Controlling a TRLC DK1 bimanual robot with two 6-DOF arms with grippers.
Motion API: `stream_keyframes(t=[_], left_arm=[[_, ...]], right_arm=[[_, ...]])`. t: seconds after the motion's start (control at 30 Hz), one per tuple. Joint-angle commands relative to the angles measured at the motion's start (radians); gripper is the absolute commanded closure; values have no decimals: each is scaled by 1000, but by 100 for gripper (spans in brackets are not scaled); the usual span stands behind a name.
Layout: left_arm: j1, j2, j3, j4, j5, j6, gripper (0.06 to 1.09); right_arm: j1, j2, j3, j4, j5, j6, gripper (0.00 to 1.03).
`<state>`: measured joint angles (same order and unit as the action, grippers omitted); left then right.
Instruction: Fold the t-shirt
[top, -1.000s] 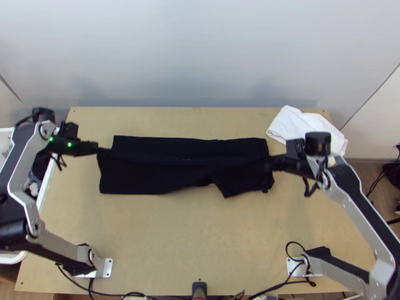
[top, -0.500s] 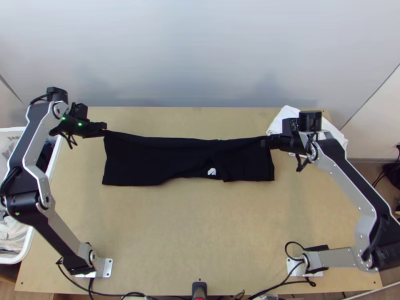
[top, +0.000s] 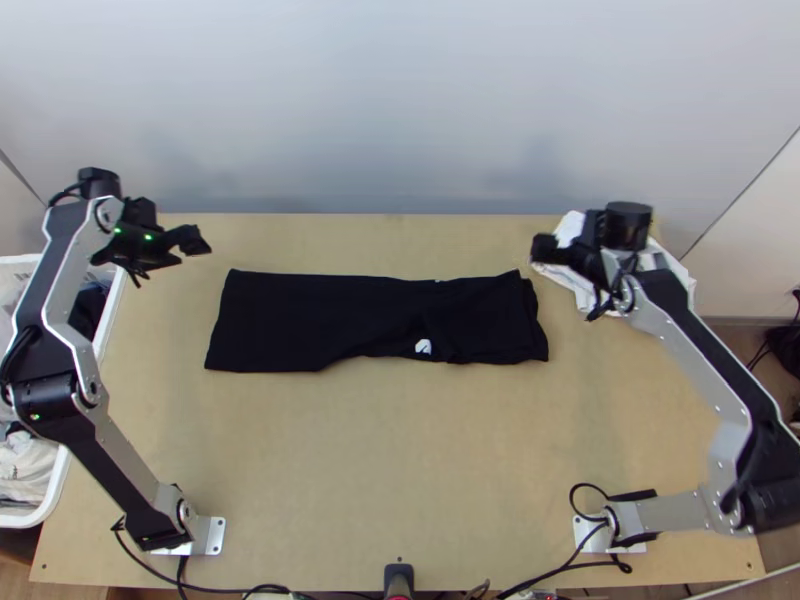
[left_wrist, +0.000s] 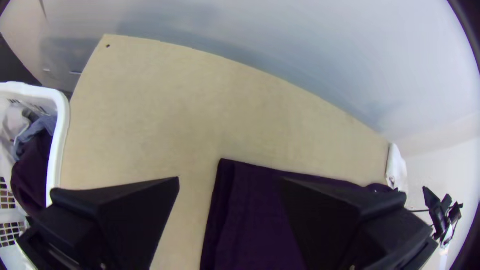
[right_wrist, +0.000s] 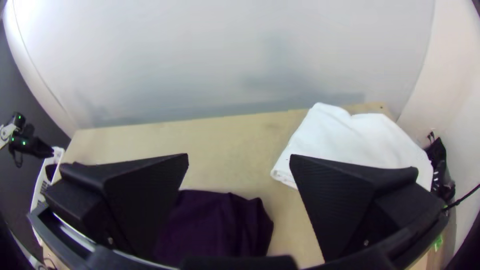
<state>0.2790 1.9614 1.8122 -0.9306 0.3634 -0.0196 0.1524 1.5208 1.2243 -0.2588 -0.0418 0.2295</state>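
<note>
The black t-shirt (top: 340, 320) lies on the table as a long flat strip, folded over on itself, with a small white patch near its lower edge and some creases at its right end. My left gripper (top: 196, 240) is above the table, off the strip's upper left corner; in the left wrist view the left gripper (left_wrist: 230, 185) is open, the dark cloth (left_wrist: 255, 215) below it. Off the upper right corner is my right gripper (top: 545, 248); the right wrist view has the right gripper (right_wrist: 239, 162) open, with the shirt's end (right_wrist: 220, 225) below.
A folded white cloth (top: 574, 228) lies at the table's far right corner, partly under the right arm. The white basket (top: 50, 500) holding clothes stands at the left edge. Bare wood (top: 380, 450) stretches in front of the shirt.
The shirt's near edge has risen toward the far side, then both grippers let go of its far corners. The left gripper has drawn slightly toward the far side, the right slightly up; the shirt lies flatter.
</note>
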Motion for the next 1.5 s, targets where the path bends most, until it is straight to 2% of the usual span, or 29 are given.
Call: stream_keyframes(t=[0.0,0.1,0.2,0.23,0.37,0.4,0.5,0.57,0.63,0.9,1.3,1.4,1.47], left_arm=[[77,-88,-62,-17,85,29,11],[123,-113,-140,-37,203,75,17],[131,-121,-197,-59,216,129,16],[131,-119,-217,-59,215,129,12],[127,-116,-314,-37,226,173,10],[123,-121,-337,-25,230,185,10],[111,-121,-399,56,230,198,10],[103,-108,-433,110,230,211,11],[97,-93,-445,134,230,211,11],[68,-36,-481,236,220,210,10],[-43,-24,-564,291,221,199,13],[-80,-45,-580,296,236,181,36],[-104,-52,-590,314,241,152,64]], right_arm=[[-42,-105,64,-117,43,120,4],[-109,-125,87,-226,-66,271,4],[-168,-116,124,-307,-191,355,4],[-185,-102,150,-349,-239,383,4],[-297,-39,242,-454,-645,530,4],[-321,-28,254,-459,-721,564,4],[-369,9,279,-459,-889,630,4],[-390,30,288,-459,-952,663,4],[-401,33,288,-459,-980,665,4],[-395,16,303,-458,-983,656,4],[-390,4,334,-458,-981,673,4],[-390,-2,325,-458,-981,669,4],[-389,-8,311,-458,-981,665,4]])
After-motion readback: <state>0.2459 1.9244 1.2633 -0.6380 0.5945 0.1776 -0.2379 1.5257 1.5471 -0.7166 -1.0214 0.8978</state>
